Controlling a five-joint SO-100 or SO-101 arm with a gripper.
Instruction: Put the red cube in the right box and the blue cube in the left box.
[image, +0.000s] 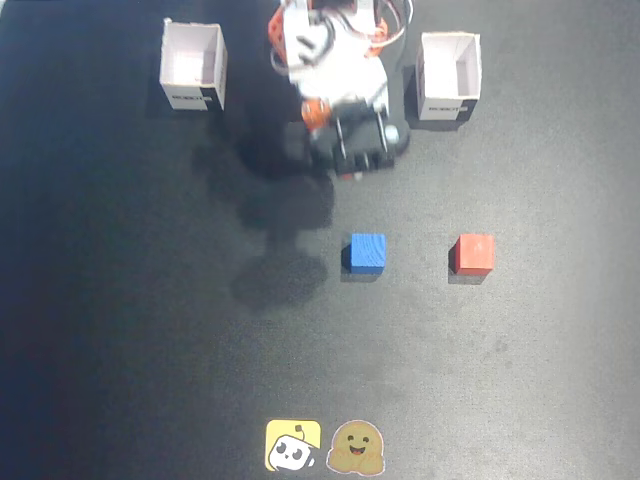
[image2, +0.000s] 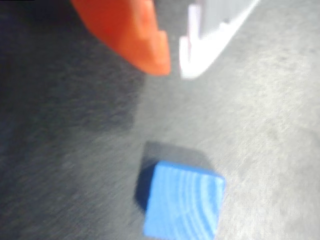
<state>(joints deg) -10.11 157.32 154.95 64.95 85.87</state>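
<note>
In the fixed view the blue cube (image: 366, 252) lies on the black table, just right of centre. The red cube (image: 473, 253) lies to its right, apart from it. The arm (image: 335, 70) reaches down from the top centre, and its wrist camera block (image: 355, 140) hangs above and behind the blue cube. In the wrist view the gripper (image2: 174, 67) shows at the top, its orange finger (image2: 135, 35) and white finger (image2: 215, 35) almost touching, with nothing between them. The blue cube (image2: 182, 205) lies below it, at a distance. The red cube is out of the wrist view.
Two open white boxes stand at the back in the fixed view, one to the left of the arm (image: 190, 98) and one to its right (image: 445, 105). Two stickers, one yellow (image: 293, 445) and one brown (image: 357, 448), sit at the front edge.
</note>
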